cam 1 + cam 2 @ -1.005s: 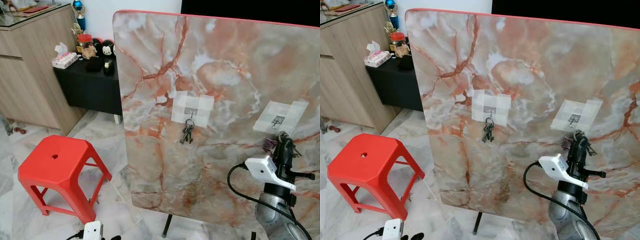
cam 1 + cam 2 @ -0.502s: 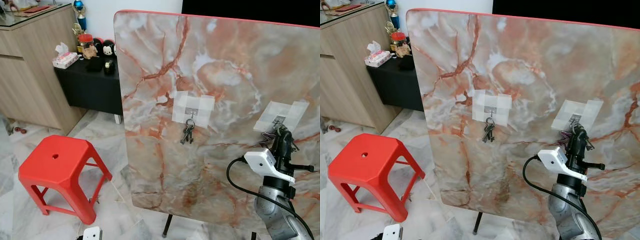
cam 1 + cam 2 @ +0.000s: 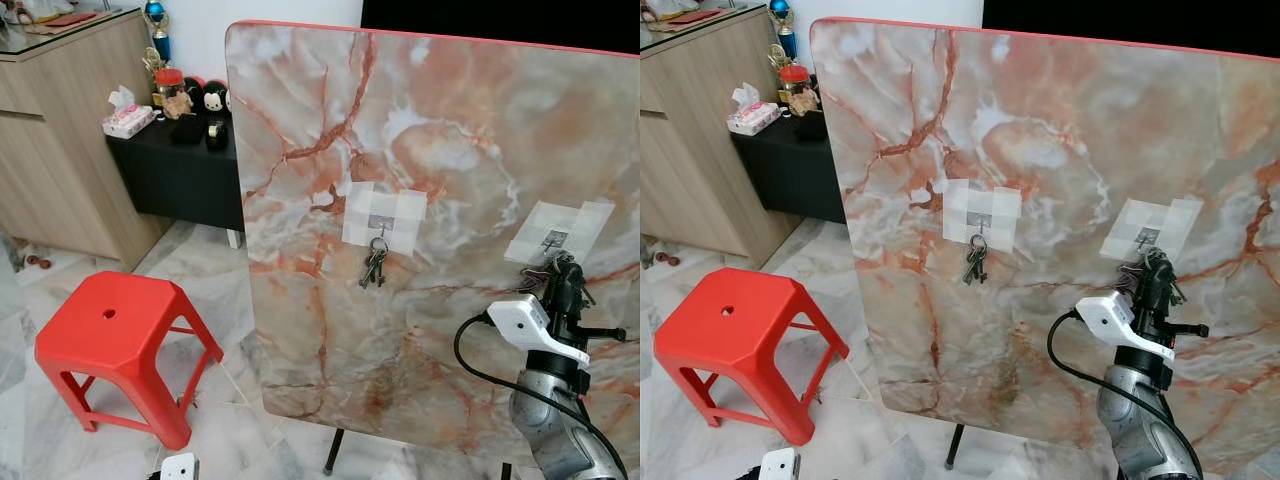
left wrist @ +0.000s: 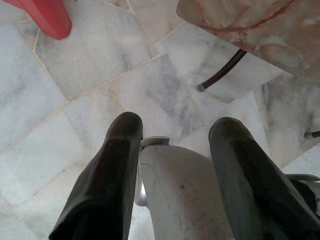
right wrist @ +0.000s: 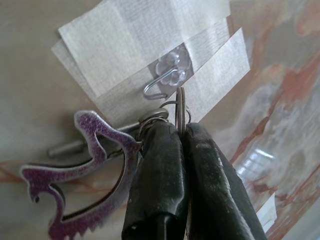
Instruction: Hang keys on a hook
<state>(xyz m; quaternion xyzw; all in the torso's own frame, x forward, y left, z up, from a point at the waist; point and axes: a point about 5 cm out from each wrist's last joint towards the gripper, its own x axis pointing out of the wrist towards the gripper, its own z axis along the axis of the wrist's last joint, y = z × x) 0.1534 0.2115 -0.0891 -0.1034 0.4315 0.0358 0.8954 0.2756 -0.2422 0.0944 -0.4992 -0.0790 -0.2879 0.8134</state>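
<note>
A marble-patterned board (image 3: 430,150) stands upright with two taped wire hooks. The left hook (image 3: 380,228) carries a bunch of keys (image 3: 373,268). My right gripper (image 3: 561,268) is raised just below the right hook (image 3: 553,240) and is shut on a key ring (image 5: 180,107). The ring's top sits right beside the hook's wire loop (image 5: 156,91). A purple bird-shaped charm (image 5: 87,172) and a key dangle from the ring beside the fingers (image 5: 160,165). My left gripper (image 4: 175,135) hangs low over the floor, open and empty.
A red plastic stool (image 3: 115,345) stands on the marble floor to the left. Behind it are a wooden cabinet (image 3: 60,130) and a low black table (image 3: 175,165) with a tissue box and small figures. The board's thin dark leg (image 3: 333,452) reaches the floor.
My right gripper shifted slightly with the key ring just under the right hook. The left arm barely moved.
</note>
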